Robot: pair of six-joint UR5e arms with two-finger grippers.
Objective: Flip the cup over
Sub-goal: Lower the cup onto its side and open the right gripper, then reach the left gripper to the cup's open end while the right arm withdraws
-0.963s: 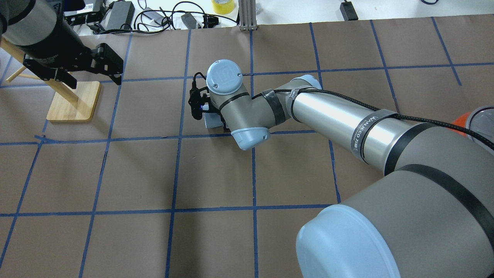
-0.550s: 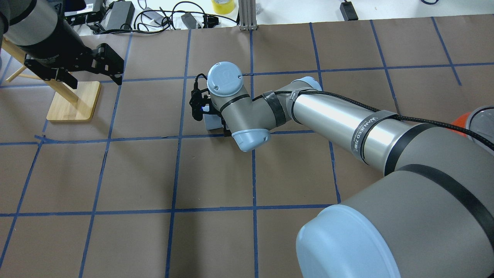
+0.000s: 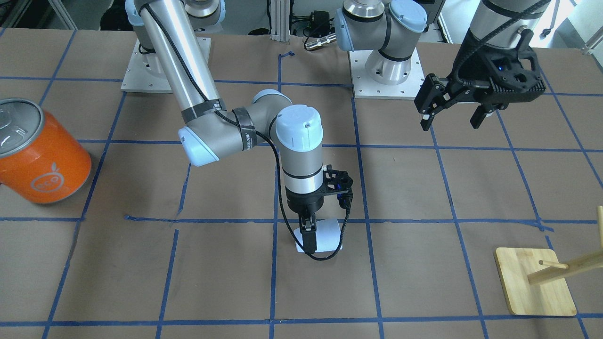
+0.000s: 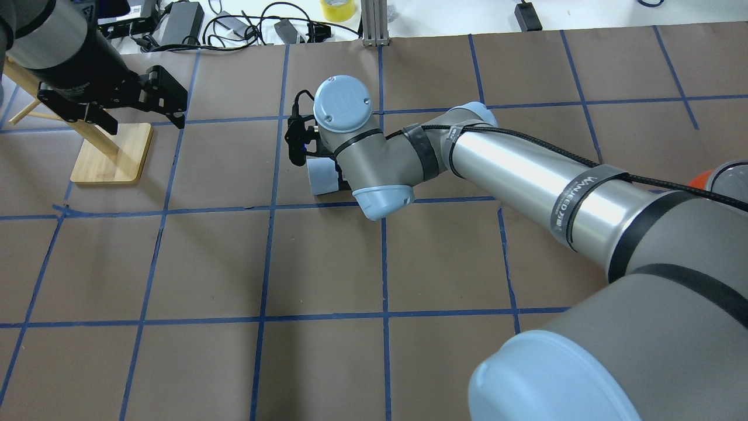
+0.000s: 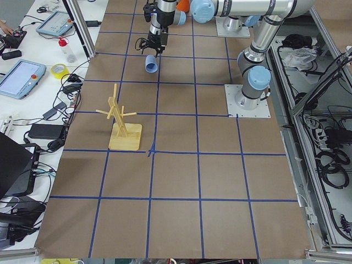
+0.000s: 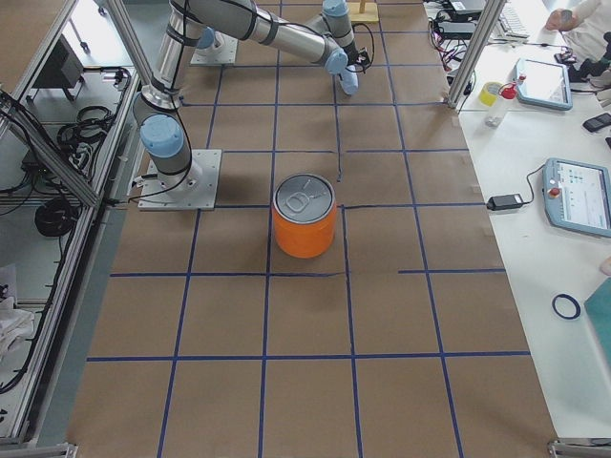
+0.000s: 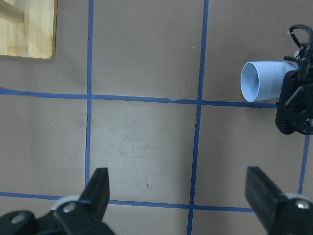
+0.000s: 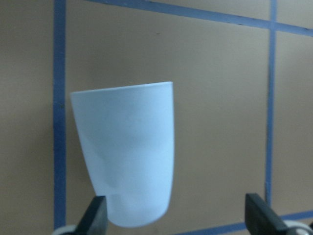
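right arm [image 4: 526, 169]: shiny silver tube, matte grey joint housings, pale blue round caps [image 4: 342, 106] with small screws and a faint logo. Black braided cable [image 4: 678, 187] runs along the tube, held by black tape bands [image 4: 423, 156] and a dark strap [image 4: 571, 202] with pale lettering. Black camera bracket [image 3: 335, 182] at the wrist, small blue light. left arm [image 3: 494, 19]: same silver and grey, black cable, bulky ribbed black housing. left claw [image 7: 178, 191] and right claw [image 8: 178, 218]: black fingers, pale screw heads at the roots. Square silver base plates [image 3: 365, 89], screwed to the surface.

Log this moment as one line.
cup: on its side | right gripper: open, raised above cup | left gripper: open, clear of cup
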